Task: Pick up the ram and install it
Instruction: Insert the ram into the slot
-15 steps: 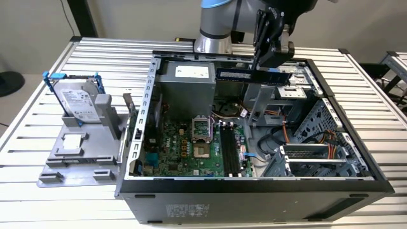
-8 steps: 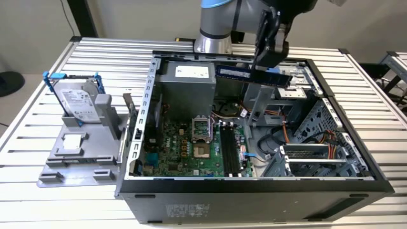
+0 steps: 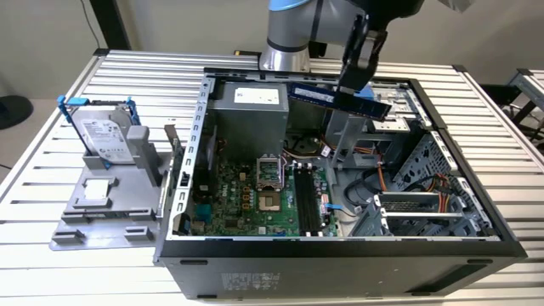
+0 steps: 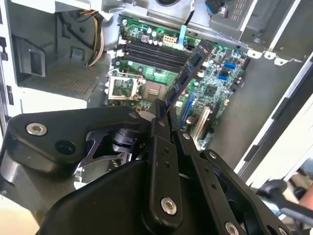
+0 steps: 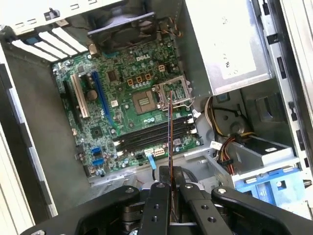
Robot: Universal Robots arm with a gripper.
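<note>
One ram (image 3: 316, 94) stick, dark blue with dark chips, hangs tilted in the air above the far side of the open computer case (image 3: 340, 245), at about 1 o'clock of the opening in the exterior view. The single gripper (image 3: 351, 89) has its fingers pinched tight on the stick near its middle. The pick-up looks done and the carry toward the board is in hand.

The black slots (image 3: 310, 201), seemingly four in the second wrist view, lie on the one green motherboard (image 3: 246, 204), at roughly 7 o'clock from the stick and well below it. Seating would call for squaring the stick's long edge along an empty slot.

One silver hard drive (image 3: 106, 134) in a blue frame stands on a grey stand (image 3: 102, 210) at 9 o'clock of the case.
</note>
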